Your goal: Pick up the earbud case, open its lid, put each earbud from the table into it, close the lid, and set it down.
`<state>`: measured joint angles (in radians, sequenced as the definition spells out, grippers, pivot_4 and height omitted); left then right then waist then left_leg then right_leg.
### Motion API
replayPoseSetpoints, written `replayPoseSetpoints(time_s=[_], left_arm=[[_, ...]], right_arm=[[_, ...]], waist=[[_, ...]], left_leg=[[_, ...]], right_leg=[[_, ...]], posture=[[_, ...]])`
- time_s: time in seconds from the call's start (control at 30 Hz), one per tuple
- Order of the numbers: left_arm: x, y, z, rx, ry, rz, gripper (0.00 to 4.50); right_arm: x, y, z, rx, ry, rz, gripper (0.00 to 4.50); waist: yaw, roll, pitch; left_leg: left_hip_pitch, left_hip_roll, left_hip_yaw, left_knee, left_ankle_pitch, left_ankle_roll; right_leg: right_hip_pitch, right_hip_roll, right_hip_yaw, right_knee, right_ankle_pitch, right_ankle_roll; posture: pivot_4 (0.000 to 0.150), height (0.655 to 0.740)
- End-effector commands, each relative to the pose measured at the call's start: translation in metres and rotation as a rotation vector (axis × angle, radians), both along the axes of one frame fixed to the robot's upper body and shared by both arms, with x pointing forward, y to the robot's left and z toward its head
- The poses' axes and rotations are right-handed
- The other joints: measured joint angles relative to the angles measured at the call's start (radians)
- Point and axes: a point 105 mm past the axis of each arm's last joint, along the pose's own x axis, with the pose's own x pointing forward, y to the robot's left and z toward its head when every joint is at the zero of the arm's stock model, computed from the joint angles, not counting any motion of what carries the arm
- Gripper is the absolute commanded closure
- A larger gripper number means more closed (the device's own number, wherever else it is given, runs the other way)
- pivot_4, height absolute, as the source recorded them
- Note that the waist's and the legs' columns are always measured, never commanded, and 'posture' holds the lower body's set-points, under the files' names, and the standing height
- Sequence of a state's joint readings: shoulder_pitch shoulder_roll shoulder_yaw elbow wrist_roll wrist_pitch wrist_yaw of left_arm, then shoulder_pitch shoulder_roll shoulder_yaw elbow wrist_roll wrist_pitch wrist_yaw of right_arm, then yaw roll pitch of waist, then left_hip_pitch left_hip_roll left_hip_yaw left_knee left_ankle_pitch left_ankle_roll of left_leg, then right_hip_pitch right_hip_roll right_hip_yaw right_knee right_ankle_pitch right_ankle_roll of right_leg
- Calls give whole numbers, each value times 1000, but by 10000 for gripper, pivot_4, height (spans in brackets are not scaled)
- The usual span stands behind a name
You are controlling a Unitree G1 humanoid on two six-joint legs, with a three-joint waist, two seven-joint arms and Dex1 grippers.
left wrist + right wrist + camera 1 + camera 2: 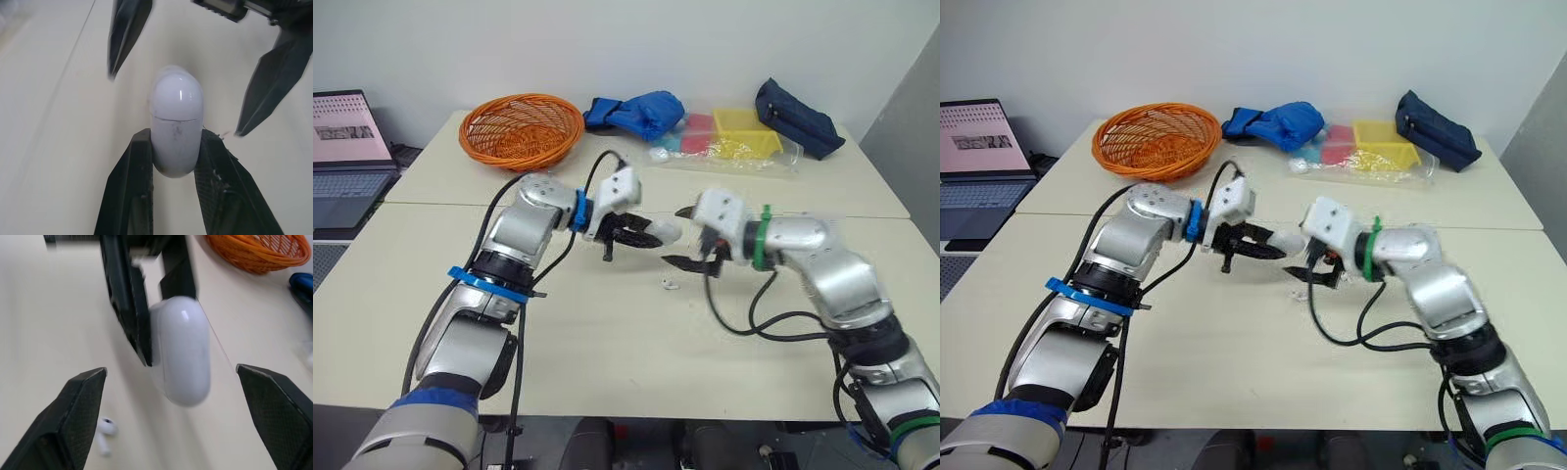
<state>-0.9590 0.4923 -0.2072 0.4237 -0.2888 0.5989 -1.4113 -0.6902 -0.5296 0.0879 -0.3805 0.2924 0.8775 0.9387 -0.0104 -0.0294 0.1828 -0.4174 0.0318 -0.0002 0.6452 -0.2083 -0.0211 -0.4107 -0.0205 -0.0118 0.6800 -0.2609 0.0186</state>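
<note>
My left gripper (pixel 651 233) is shut on the lower half of a white earbud case (pixel 666 230), holding it above the middle of the table. In the left wrist view the case (pixel 175 122) sits between both black fingers (pixel 132 186), and its lid seam looks closed. My right gripper (pixel 685 237) faces the case from the right, open, with one finger on either side of the case's rounded end (pixel 186 347) and not touching it. One white earbud (pixel 668 285) lies on the table just below the two grippers; the right wrist view also catches this earbud (pixel 105 431).
An orange basket (pixel 521 127) stands at the back left. A blue cloth bundle (pixel 636 113), yellow and pink containers in clear plastic (pixel 739 137) and a navy pouch (pixel 798 117) line the far edge. A laptop (pixel 347 147) sits off the table's left side.
</note>
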Motion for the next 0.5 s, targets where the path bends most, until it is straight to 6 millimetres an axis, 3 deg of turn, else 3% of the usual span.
replayPoseSetpoints(time_s=[0.03,0.23,0.5], left_arm=[[-17,4,24,-149,124,-40,37544],[-33,8,22,-237,286,-21,37544],[-42,3,17,-223,278,-26,37544]], right_arm=[[-17,-7,21,97,29,40,819],[-16,-13,23,110,48,-17,819],[-10,-1,30,162,90,-21,819]], waist=[[-1,0,0],[-5,0,0],[-8,0,0]], left_leg=[[0,0,0,0,0,0],[2,0,0,0,0,0],[1,0,0,0,0,0]], right_leg=[[0,0,0,0,0,0],[0,0,1,1,0,0],[0,0,2,0,0,0]], posture=[[1500,7400],[1500,7400],[1500,7400]])
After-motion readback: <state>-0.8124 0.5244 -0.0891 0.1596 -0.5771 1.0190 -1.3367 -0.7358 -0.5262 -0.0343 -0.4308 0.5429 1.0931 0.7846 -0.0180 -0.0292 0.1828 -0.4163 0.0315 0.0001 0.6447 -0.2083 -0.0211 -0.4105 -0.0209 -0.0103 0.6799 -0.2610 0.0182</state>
